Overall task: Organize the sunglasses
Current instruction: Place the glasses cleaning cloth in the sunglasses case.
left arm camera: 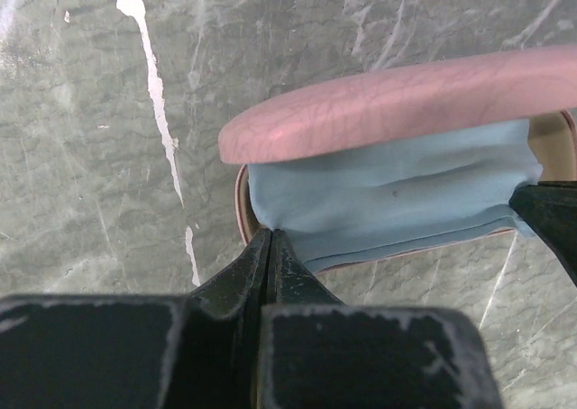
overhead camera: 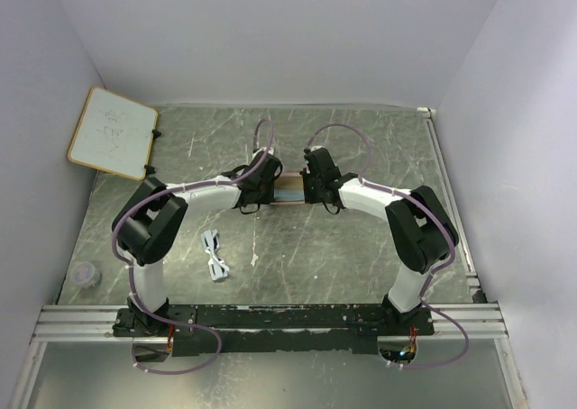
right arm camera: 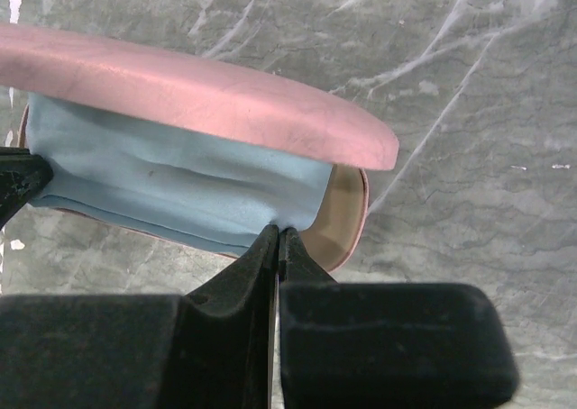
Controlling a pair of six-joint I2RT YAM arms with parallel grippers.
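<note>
In the middle of the top view both arms meet over the tan-pink case [overhead camera: 290, 193], which stands open on the marbled table [overhead camera: 361, 247]. Its lid [left arm camera: 406, 103] is raised over the tray, and the light blue cloth [left arm camera: 388, 197] lies spread inside. The left gripper [left arm camera: 270, 238] has its jaws pressed together on the cloth's near corner at the lower centre of its wrist view. The right gripper [right arm camera: 278, 233] pinches the opposite corner in the same way, with its jaws closed on the fabric. Holding one end each probably keeps the cloth taut and flat along the length of the case, so that it neither bunches nor catches under the lid. From these views I cannot tell whether the cloth is being laid in as a lining or drawn out. The sunglasses [overhead camera: 215, 254] lie on the table below and left of centre in the top view, well apart from the case, and neither gripper touches them. By that placement they have yet to be put in the case, and the cloth handling looks like preparation for it.
</note>
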